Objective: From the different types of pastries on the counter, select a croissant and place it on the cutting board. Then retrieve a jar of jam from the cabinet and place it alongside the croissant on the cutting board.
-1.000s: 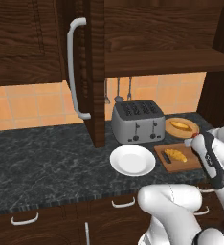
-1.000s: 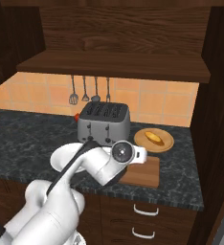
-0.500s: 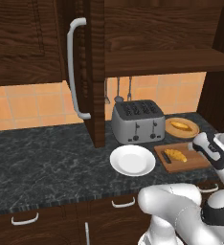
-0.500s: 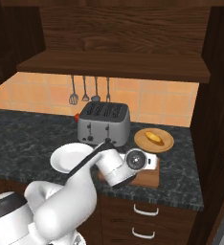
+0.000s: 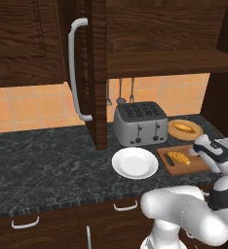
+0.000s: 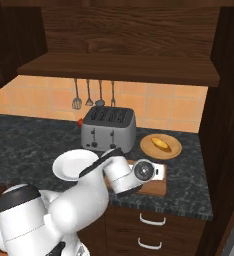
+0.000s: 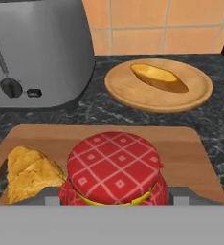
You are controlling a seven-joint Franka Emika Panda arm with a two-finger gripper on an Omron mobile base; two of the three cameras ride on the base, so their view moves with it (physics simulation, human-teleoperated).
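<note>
The jar of jam (image 7: pixel 115 170) sits right in front of your hand camera, its red checked lid facing you, over the cutting board (image 7: pixel 190 158) and just beside the croissant (image 7: pixel 31 173), which lies on the board's left part in that view. Grey finger pads (image 7: pixel 183 194) flank the jar low on both sides, so the gripper (image 7: pixel 115 197) looks clamped around it, though you can't tell from this angle whether the jar's base touches the board. Beyond the board you see the round tan wooden plate (image 7: pixel 195 98) carrying a smooth oval bun (image 7: pixel 159 77), and to its left the toaster (image 7: pixel 37 52), both standing on the black marbled counter (image 7: pixel 90 117). In the left base view the croissant (image 5: pixel 179 157) rests near the middle of the cutting board (image 5: pixel 196 166), the hand hangs at the board's right edge, and a round white plate (image 5: pixel 134 163) lies just left of the board. The cabinet (image 5: pixel 94 73) door stands swung open, its edge and grey bar handle (image 5: pixel 75 70) facing you. In the right base view the wrist covers most of the cutting board (image 6: pixel 156 189), with the toaster (image 6: pixel 108 129) behind it.
</note>
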